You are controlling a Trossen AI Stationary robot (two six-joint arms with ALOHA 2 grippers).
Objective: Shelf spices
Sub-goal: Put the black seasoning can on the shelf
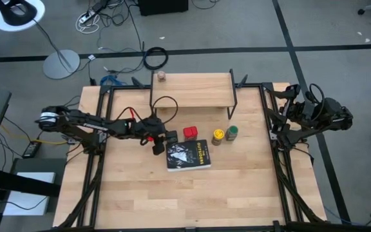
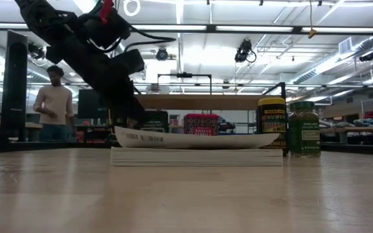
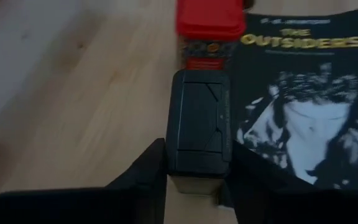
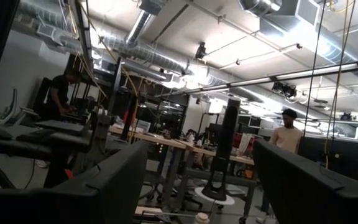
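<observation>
Currently the left claw [image 1: 161,143] sits low over the surface [image 1: 140,200], clenched on the dark tin [image 3: 199,127]; in the left wrist view its fingers [image 3: 143,171] press the tin's two sides, and the tin's base is cut off behind them. From above, the tin is mostly hidden under the claw, just left of the book [image 1: 189,155]. Red tin [image 1: 190,133] stands just beyond the book's far edge, in front of the shelf [image 1: 192,89]. In the low view the book [image 2: 196,147] covers the lower part of the red tin [image 2: 201,123]. Pale little jar [image 1: 161,77] stands on the shelf's far left corner, too small to read. Yellow-topped jar [image 1: 218,136] and green-topped jar [image 1: 232,133] stand side by side right of the book; whether they touch cannot be told. Right claw [image 1: 287,111] is folded back at the surface's right edge, its fingers [image 4: 104,180] spread wide, holding nothing. A person [image 2: 54,103] stands in the room behind.
</observation>
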